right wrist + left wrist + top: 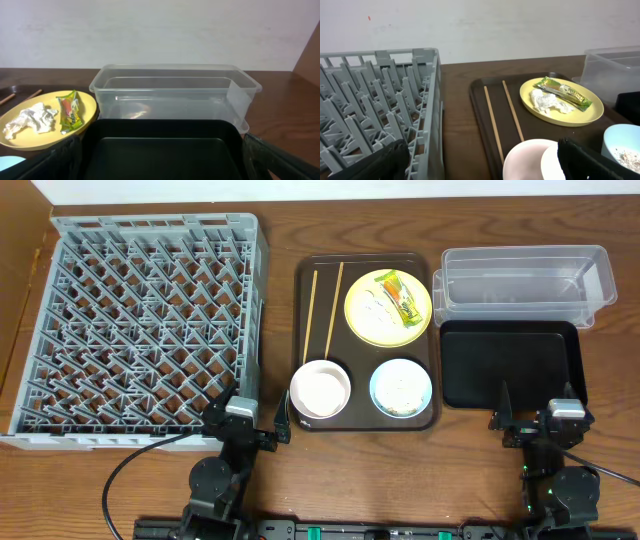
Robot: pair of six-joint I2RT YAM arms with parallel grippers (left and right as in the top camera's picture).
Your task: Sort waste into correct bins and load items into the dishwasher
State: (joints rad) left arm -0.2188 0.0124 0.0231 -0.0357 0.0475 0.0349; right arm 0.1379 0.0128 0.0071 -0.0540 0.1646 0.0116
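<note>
The grey dishwasher rack (140, 320) fills the left of the table. On a brown serving tray (304, 330) lie two chopsticks (325, 300), a yellow plate (385, 325) holding a green-yellow wrapper (398, 295) and a white tissue (372, 305), a white bowl (321, 388), and a light blue bowl (401, 388) with food scraps. At the right stand the clear tub (525, 280) and the black tray (510, 363). My left gripper (248, 420) is open near the rack's front corner, beside the white bowl (530, 160). My right gripper (540, 420) is open just in front of the black tray (160, 150).
The rack's lattice wall (435, 110) rises close on the left of my left gripper. A strip of bare wooden table (278, 330) separates the rack from the serving tray. The clear tub (175, 95) stands directly behind the black tray.
</note>
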